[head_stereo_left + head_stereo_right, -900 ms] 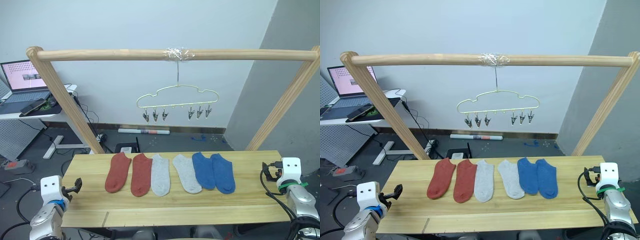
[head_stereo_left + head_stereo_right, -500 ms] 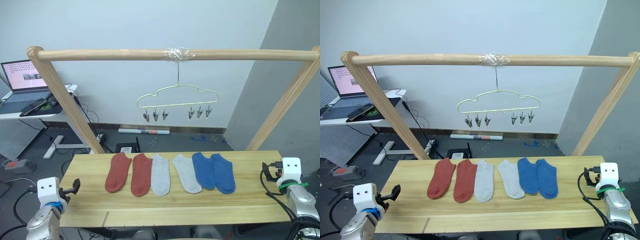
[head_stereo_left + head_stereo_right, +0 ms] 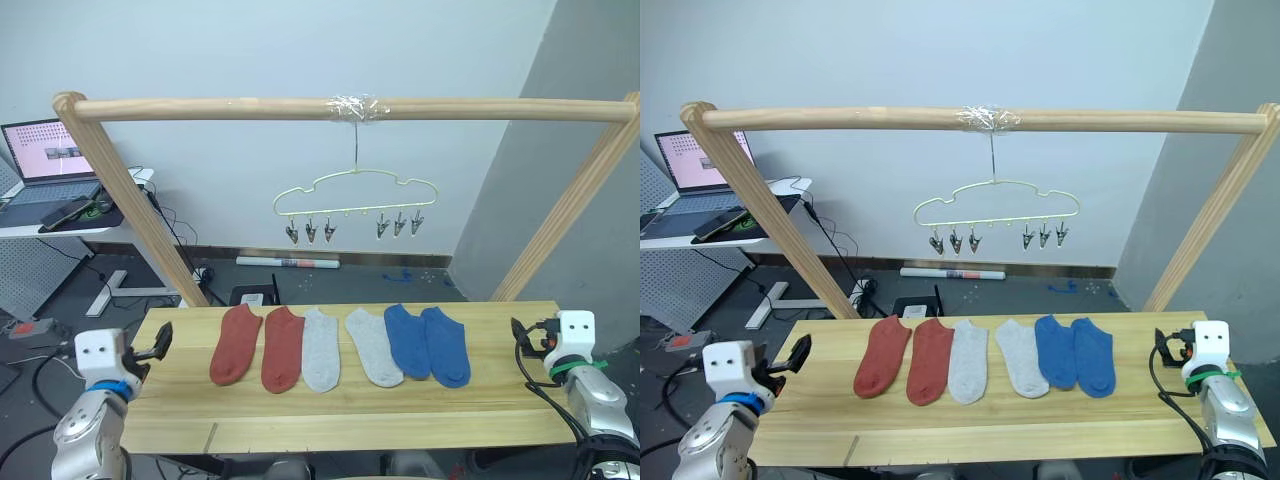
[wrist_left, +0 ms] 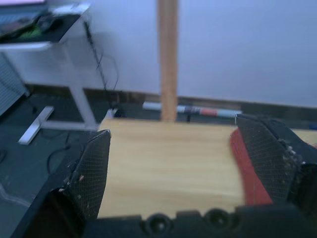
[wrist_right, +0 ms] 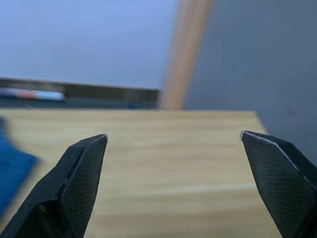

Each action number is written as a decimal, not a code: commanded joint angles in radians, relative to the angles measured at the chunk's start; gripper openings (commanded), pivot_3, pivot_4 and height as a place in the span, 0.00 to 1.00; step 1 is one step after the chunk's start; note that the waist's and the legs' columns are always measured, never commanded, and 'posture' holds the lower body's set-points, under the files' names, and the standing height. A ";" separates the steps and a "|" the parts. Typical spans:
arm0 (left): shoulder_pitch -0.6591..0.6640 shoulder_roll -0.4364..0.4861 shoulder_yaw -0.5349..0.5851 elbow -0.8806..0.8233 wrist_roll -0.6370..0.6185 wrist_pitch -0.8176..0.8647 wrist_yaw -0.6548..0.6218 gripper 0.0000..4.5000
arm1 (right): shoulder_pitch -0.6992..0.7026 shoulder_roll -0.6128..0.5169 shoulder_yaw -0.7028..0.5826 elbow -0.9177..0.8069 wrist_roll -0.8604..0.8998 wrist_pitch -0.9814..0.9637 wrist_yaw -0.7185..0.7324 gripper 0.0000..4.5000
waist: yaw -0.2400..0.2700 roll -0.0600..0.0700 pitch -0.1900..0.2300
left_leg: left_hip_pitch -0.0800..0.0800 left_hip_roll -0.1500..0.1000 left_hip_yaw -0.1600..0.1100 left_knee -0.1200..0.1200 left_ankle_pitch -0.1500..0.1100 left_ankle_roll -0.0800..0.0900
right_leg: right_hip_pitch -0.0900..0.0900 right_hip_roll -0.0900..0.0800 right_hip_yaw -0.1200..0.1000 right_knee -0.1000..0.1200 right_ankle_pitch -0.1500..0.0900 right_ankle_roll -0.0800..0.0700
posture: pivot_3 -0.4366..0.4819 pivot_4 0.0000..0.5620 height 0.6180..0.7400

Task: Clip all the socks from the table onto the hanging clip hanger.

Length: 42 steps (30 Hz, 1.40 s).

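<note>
Six soft fabric socks (image 3: 340, 346) lie flat in a row mid-tabletop (image 3: 180, 410), under the wire clip hanger (image 3: 352, 205). Left claw (image 4: 173, 171) and right claw (image 5: 173, 181) gape wide, empty.

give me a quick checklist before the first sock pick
1. Left gripper open and empty: ok.
2. Right gripper open and empty: ok.
3. Six short fabric socks, two rust-red, two light grey, two blue, flat in a row on the light wooden plank table: ok.
4. Pale-gold wire clip hanger on the round wooden pole, all six clips free: ok.
5. Clip jaws able to take a sock: cannot tell.
</note>
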 commanded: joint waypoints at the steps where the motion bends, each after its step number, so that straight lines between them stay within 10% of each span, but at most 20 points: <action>1: -0.036 -0.017 -0.065 -0.191 -0.025 0.063 0.001 1.00 | -0.016 0.022 0.042 -0.233 0.044 0.103 0.044 1.00 | 0.002 0.002 0.001 | 0.000 0.000 0.000 0.000 0.000 0.000 | 0.000 0.000 0.000 0.000 0.000 0.000 | 0.45 0.00 1.00; 9: -0.148 -0.051 -0.199 -0.359 -0.018 0.163 0.001 0.68 | -0.031 0.043 0.171 -0.578 0.047 0.281 0.116 1.00 | 0.016 0.002 0.002 | -0.004 0.005 0.000 0.000 -0.001 -0.002 | -0.004 0.006 0.000 0.000 0.000 0.000 | 0.43 0.02 1.00; 34: -0.457 -0.260 -0.314 -0.081 0.069 0.029 0.065 0.68 | -0.224 0.181 0.378 -1.021 0.190 0.657 0.139 1.00 | 0.003 -0.001 0.062 | -0.016 0.010 0.000 0.002 -0.002 -0.004 | -0.017 0.014 0.001 0.000 0.005 0.004 | 0.36 0.19 1.00; 42: -0.476 -0.268 -0.314 -0.050 0.081 0.012 0.065 0.44 | -0.239 0.193 0.384 -1.035 0.192 0.677 0.128 1.00 | -0.006 -0.004 0.071 | -0.016 0.010 0.000 0.002 -0.002 -0.004 | -0.017 0.014 0.001 0.000 0.005 0.004 | 0.36 0.20 1.00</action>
